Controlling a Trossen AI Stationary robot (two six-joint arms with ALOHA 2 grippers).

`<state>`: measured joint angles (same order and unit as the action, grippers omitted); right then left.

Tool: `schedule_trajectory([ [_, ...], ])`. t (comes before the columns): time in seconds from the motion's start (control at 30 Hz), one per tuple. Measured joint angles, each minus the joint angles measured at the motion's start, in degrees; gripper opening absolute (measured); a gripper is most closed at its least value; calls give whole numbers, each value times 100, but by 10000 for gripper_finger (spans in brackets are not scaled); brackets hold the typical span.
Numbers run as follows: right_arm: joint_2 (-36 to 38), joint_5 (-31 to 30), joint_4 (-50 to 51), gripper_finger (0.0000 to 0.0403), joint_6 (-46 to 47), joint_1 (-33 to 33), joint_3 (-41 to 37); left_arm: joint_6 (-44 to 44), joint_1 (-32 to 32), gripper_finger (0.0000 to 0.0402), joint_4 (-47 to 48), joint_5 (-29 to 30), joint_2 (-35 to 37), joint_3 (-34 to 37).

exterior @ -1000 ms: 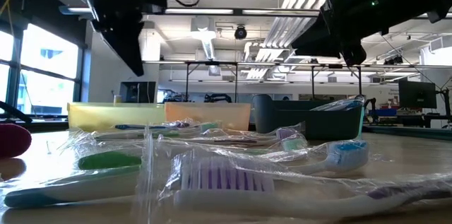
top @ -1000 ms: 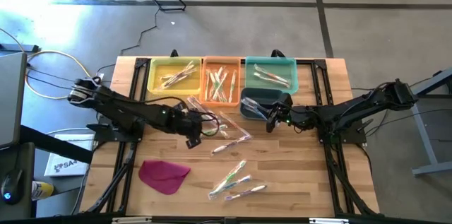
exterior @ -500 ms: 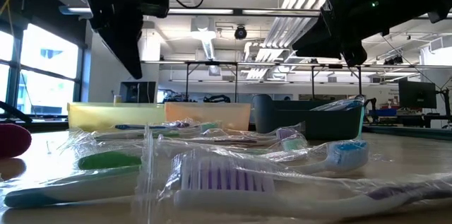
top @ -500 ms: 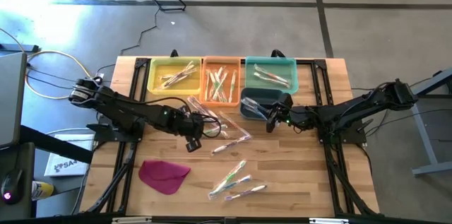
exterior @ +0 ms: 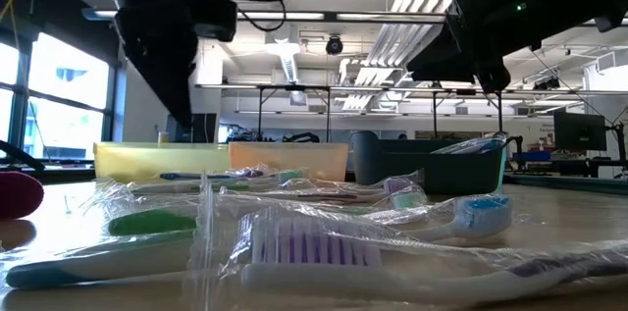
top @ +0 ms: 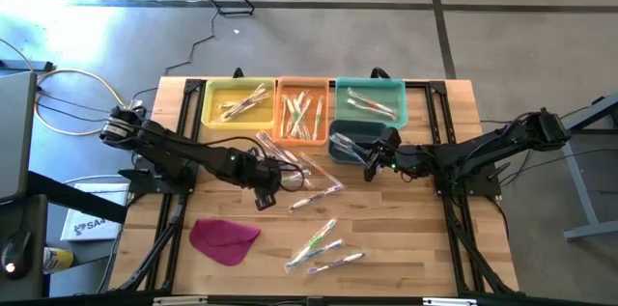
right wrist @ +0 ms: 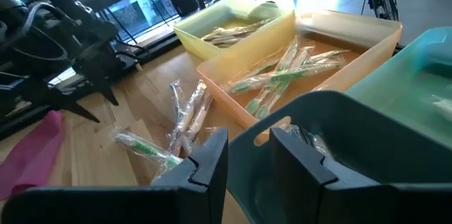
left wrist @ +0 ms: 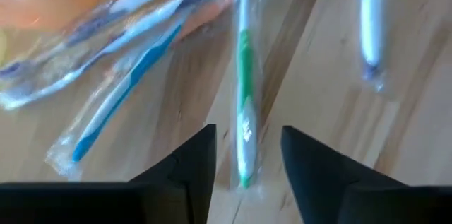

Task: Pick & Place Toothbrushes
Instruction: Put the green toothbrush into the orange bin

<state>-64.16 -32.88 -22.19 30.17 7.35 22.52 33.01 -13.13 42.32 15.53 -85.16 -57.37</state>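
In the left wrist view, motion blur is smearing everything. The green toothbrush [left wrist: 244, 104] between the dark fingers is running out past the top edge, so its head is not showing. The blue toothbrush [left wrist: 126, 93] at centre left is losing its outline in glare, and the purple-and-white toothbrush [left wrist: 371, 22] at upper right is being cut by the top edge.

In the low view, both arms are being cropped by the top edge. The nearest toothbrush [exterior: 412, 272] along the bottom is being cut off at the right edge.

In the high view, the toothbrushes inside the dark blue bin [top: 340, 145] are too small to count, and the right gripper [top: 375, 163] is covering part of it.
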Motion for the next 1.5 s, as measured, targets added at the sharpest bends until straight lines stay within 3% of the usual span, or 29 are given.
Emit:
schedule_trajectory([
  [0.33, -2, 0, 139, 97, 0, 0, -2, -1, 0, 155, -766, -589, -295, 462],
  [0.93, 0, -14, 80, 97, 2, 1, -3, -185, 223, 155, -1038, -588, -845, 542],
  [1.13, -1, -4, 142, 97, 22, 2, 0, -430, 556, 155, -1360, -1109, -1052, 588],
  [1.5, -2, -15, 189, 97, 22, 2, -2, -732, 642, 154, -1660, -1251, -1074, 598],
])
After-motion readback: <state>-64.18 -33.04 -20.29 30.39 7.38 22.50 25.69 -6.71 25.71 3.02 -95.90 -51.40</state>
